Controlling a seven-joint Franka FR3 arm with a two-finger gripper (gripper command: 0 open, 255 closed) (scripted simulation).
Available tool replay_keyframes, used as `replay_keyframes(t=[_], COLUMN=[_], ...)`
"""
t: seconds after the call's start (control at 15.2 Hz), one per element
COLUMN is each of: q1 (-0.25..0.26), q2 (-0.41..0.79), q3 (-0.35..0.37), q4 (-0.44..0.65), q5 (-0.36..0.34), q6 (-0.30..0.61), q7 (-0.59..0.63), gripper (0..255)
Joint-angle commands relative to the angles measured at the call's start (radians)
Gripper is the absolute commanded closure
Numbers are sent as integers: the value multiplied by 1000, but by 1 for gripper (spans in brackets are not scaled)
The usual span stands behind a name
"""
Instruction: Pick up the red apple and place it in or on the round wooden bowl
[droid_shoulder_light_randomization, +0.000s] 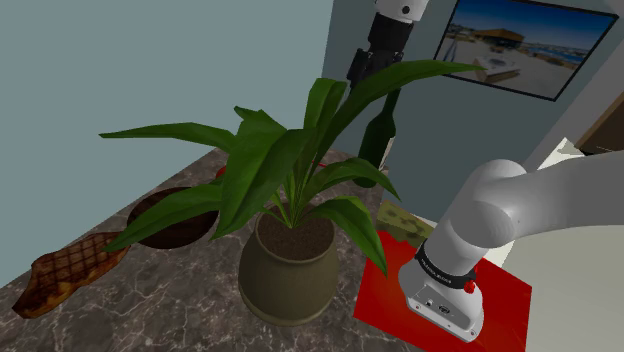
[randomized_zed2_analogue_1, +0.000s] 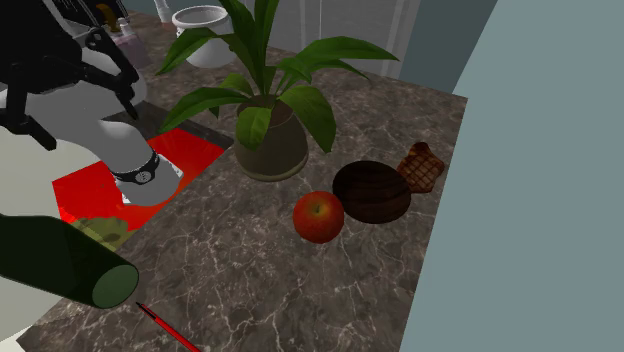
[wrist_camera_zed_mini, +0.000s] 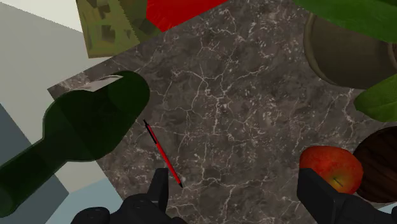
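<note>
The red apple lies on the dark marble counter, touching or almost touching the round dark wooden bowl. In the wrist view the apple lies far below, just beside one fingertip, with the bowl beyond it. My gripper is open and holds nothing. It hangs high above the counter, over the bottle, in the shoulder view. There the bowl sits left of the plant, and leaves hide all but a red sliver of the apple.
A big leafy plant in a pot stands mid-counter beside the bowl. A dark green bottle and a thin red pen are under the hand. A grilled steak lies past the bowl. The arm's base rests on a red mat.
</note>
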Motion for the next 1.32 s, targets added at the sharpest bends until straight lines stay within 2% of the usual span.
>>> replay_keyframes(t=[0.0, 0.33, 0.73, 0.99, 1.25], q1=[0, 0, -14, -35, -61], q2=[0, 89, 251, 387, 542], q3=[0, 119, 258, 348, 432], q4=[0, -14, 23, 80, 160], q5=[0, 71, 124, 129, 96], q6=[0, 96, 217, 293, 361], q7=[0, 184, 404, 554, 715], gripper=[0, 0, 0, 0, 0])
